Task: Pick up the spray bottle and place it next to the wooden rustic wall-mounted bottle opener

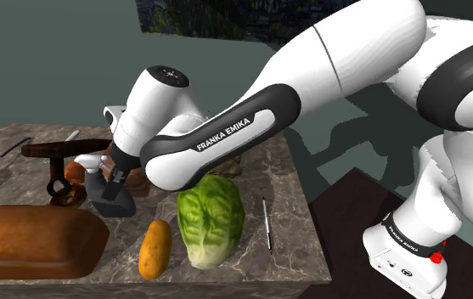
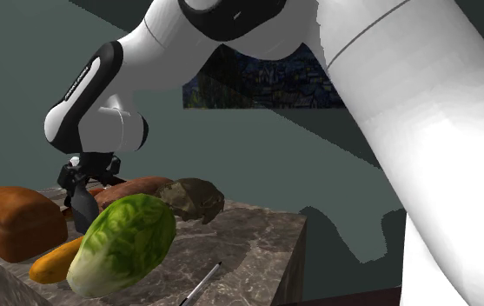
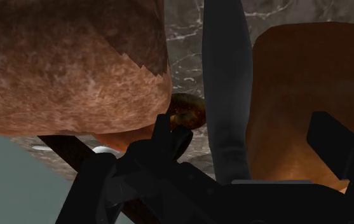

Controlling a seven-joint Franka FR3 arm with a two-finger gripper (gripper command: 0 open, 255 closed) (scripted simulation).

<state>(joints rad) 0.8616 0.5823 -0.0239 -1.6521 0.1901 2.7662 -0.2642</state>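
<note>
A: Where's your spray bottle [image 1: 107,202] now?
B: Directly under your tool [image 1: 116,178]; on the bench [image 1: 289,183] between the bread loaf [image 1: 30,242] and the lettuce [image 1: 211,217]; can't tell whether the tool grips it.

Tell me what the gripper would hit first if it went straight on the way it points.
Most likely the dark grey spray bottle, directly under the downward-pointing gripper. The marble tabletop lies beneath that. The gap between gripper and bottle is hard to judge.

"FRANKA EMIKA" stands in white capitals on the arm's dark forearm cover [image 1: 226,136], running toward two o'clock. White lettering on the base collar [image 1: 406,239] is too small to read.
</note>
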